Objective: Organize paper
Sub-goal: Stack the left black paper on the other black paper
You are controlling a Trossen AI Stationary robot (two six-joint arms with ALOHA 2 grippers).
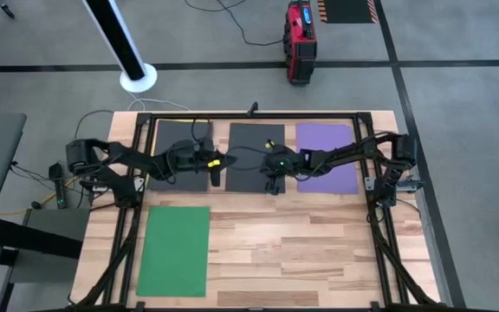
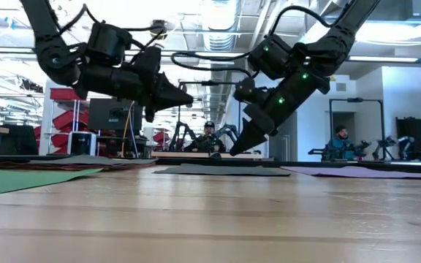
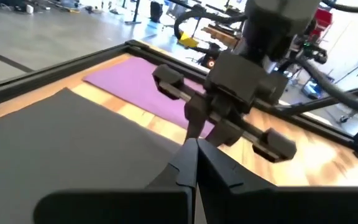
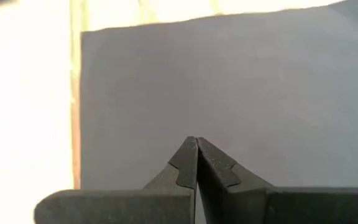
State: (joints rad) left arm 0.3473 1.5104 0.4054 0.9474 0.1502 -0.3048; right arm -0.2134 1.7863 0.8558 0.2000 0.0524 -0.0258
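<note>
Two dark grey sheets (image 1: 178, 154) (image 1: 256, 156) and a purple sheet (image 1: 326, 156) lie flat in a row along the table's far side. A green sheet (image 1: 174, 250) lies flat at the near left. My left gripper (image 1: 217, 176) is shut and raised well above the table (image 2: 185, 95), between the two grey sheets. My right gripper (image 1: 271, 185) is shut and slants down over the middle grey sheet. In the low view its tips (image 2: 235, 150) stand a little above that sheet.
A black frame (image 1: 254, 116) runs around the table's far and side edges. Bare wood (image 1: 301, 251) lies to the right of the green sheet. On the floor beyond stand a red device (image 1: 301, 39) and a white pole base (image 1: 138, 78). People sit in the room behind (image 2: 209, 135).
</note>
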